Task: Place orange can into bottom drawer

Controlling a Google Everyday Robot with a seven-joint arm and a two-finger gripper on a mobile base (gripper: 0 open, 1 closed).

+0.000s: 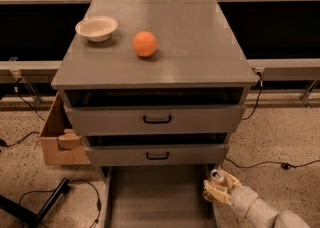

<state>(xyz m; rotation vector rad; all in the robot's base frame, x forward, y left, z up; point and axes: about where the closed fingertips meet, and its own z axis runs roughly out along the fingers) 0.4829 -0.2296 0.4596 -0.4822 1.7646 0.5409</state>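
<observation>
**1 small golden-orange metal drink can (217, 176) gripped at the rim of the wide, shallow grey bottom drawer (157, 199)**

1 pale two-finger gripper (216, 186), reaching in from the near right corner on a white arm, has its fingers closed around the drink can, whose silver top faces up. The drink can sits at the right rim of the bottom drawer, which is pulled out toward the near side with its flat floor bare. Whether the can hangs over the tray or just outside its low side cannot be told.

Above it, 2 grey upper drawers with black handles (157, 119) stand slightly ajar in the grey 3-drawer cabinet (200, 67). On the cabinet top, a shallow white bowl (96, 27) sits far left, with a round orange fruit (145, 43) just to its right, the 2 apart. An open brown cardboard box (56, 144) rests on the speckled floor (280, 137) against the cabinet's left side, and black cables (260, 163) trail across the floor to the right.
</observation>
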